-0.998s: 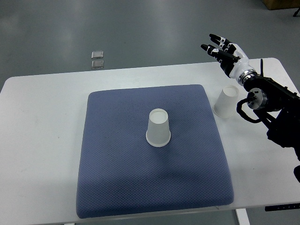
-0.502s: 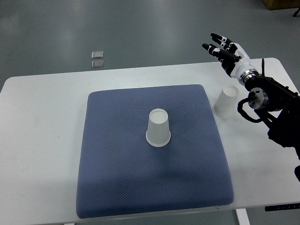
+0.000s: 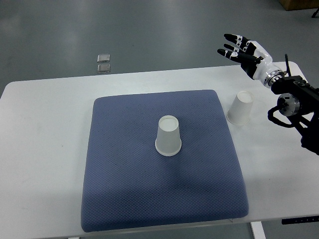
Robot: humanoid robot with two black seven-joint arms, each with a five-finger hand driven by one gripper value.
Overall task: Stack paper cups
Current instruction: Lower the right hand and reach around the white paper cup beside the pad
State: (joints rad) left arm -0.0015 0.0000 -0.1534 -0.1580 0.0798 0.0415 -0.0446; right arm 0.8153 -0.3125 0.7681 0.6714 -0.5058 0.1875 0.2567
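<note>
Right hand point(image 3: 242, 50) hangs open past the bench point(image 3: 45, 124), gripping nothing. Both upside-down cups, one point(image 3: 168, 135) on the blue mat point(image 3: 124, 174), one point(image 3: 240, 107) beside it, look plain, no print.

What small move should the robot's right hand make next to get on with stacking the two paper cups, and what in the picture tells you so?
Probably lower the right hand onto the cup beside the mat. The hand is open, holds nothing and hovers past that cup, which stands upside down on the table, nearer than the cup on the blue mat.
</note>
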